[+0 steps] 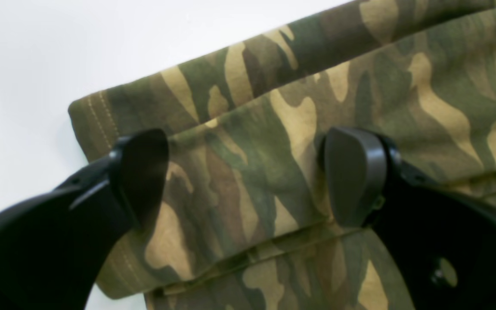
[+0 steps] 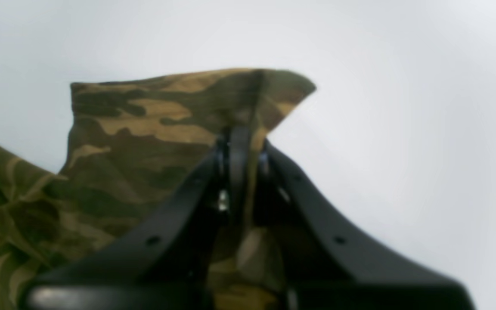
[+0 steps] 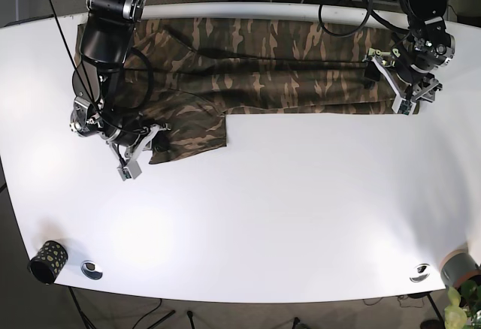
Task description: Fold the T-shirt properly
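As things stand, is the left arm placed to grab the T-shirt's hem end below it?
Probably yes. The left gripper is open, its fingers straddling the folded T-shirt near the stitched hem, with nothing between them and the cloth. Whether they touch it yet is unclear.

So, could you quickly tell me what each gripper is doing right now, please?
Left gripper: open, fingers astride the folded T-shirt end.
Right gripper: shut on the T-shirt's sleeve.

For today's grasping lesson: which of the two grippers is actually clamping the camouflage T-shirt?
The right gripper: its jaws are shut on a sleeve corner of the T-shirt. The left gripper only hovers, jaws spread wide, over the folded hem end.
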Controlling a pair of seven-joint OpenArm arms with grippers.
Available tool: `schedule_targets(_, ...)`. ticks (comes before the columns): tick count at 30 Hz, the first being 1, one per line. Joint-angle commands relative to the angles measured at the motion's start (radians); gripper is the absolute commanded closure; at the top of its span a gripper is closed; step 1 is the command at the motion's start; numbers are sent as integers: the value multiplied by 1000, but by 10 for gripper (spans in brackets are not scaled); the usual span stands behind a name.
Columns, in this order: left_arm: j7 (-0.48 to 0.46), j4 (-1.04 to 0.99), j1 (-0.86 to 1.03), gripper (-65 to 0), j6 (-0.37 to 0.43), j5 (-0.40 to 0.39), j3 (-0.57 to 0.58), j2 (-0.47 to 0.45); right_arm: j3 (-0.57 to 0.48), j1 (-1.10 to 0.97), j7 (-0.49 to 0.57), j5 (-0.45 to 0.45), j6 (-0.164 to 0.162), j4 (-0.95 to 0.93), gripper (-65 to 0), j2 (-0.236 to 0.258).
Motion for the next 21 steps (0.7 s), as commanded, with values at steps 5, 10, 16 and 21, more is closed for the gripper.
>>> schedule_targets(5,6,11,-22,-518,7,20,-2,-14,4,-42,-77,15,1,228,0,9)
schedule_targets(10,6,9,-31,-518,7,24,-4,-16,5,-134,-196,15,1,487,0,8)
schedule_targets(16,6,9,-33,-518,7,24,-1,-33,35,-253,-284,15,1,742,0,6)
schedule_targets(21,6,1,-33,-518,7,20,21,-51,156,-314,-362,15,1,863,0,-57)
